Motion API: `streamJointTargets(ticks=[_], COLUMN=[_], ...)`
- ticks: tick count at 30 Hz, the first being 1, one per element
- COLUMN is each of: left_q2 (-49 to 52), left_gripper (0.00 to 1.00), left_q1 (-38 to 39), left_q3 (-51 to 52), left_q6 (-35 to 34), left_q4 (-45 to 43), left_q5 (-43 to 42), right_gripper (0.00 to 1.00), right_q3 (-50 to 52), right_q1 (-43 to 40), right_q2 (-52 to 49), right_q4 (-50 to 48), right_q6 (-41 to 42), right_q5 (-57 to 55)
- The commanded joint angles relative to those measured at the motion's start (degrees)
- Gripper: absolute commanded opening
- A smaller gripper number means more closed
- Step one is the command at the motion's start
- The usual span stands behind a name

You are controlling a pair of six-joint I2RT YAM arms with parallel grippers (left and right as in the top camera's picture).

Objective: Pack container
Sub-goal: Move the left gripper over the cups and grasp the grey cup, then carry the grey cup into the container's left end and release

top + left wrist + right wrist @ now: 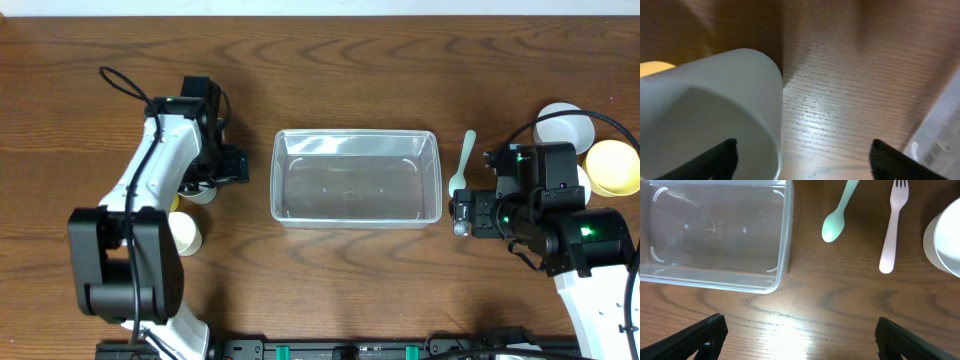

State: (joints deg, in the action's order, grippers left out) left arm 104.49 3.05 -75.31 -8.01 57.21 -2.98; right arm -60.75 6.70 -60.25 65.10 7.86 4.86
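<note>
Left claw (pixel 802 157) stood released in its own wrist view, its two dark fingertips far apart at the bottom edge and gripping nothing. A white cup (pixel 710 115) filled the left half of that close view, right against the left fingertip; whether they touched could not be told. A sliver of yellow showed behind the cup, too blurred to name.

From overhead, the same arm reached over the left part of the wooden table (pixel 320 60). It hid most of the white cup, and a cream cup (pixel 186 232) stood just beside it, nearer the robot.

The container (pixel 355 180), clear and empty, sat at the middle of the table, between the two arms and apart from both.

Right claw (pixel 800 335) was also released, its fingertips spread wide over bare wood, near the container's right end. Its wrist view showed the container's corner at upper left, then a mint green spoon (pixel 837 215) and a pink fork (pixel 892 225) lying side by side, apart from each other. The overhead view showed the spoon just right of the container, while the arm covered the fork.

Only the overhead view took in both bowls at the far right, a white bowl (pixel 560 125) and a yellow bowl (pixel 612 165).
</note>
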Motion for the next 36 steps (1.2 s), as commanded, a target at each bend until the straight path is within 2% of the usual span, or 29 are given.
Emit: streamJointTargets(ticks=[1,6,10,13,17,21,28,36], left_q2=[1.1,1.1,1.1,1.0,1.1,1.0,-0.6,-9.5], left_gripper=[0.76,0.49,0.35,0.20,0.11,0.06,0.06,0.06], left_q1=[-0.4,-0.5,-0.5,-0.5,-0.5,-0.5,-0.3,7.0], left_q3=[-0.7,-0.7,-0.7,-0.7,-0.7,-0.7,-1.3,-13.0], left_q6=[0.5,0.5,0.5,0.5,0.5,0.5,0.4,1.0], left_q4=[0.1,0.1,0.1,-0.1,-0.2,-0.1,0.4,10.7], left_q5=[0.7,1.1,1.1,1.1,1.1,2.2,2.5,1.3], right_gripper=[0.95,0.95,0.95,0.95,0.95,0.95,0.95,0.96], right_q3=[-1.0,-1.0,-1.0,-1.0,-1.0,-1.0,-1.0,-1.0], right_q1=[-0.3,-0.3,-0.3,-0.3,-0.3,-0.3,-0.3,-0.3], right_q2=[0.0,0.0,0.0,0.0,0.0,0.0,0.0,0.0], right_q4=[0.3,0.3,0.3,0.3,0.3,0.3,0.3,0.3], right_q6=[0.0,0.0,0.0,-0.2,-0.2,-0.2,-0.2,-0.2], right_q5=[-0.6,-0.6,-0.6,-0.6,-0.6,-0.6,-0.6,-0.6])
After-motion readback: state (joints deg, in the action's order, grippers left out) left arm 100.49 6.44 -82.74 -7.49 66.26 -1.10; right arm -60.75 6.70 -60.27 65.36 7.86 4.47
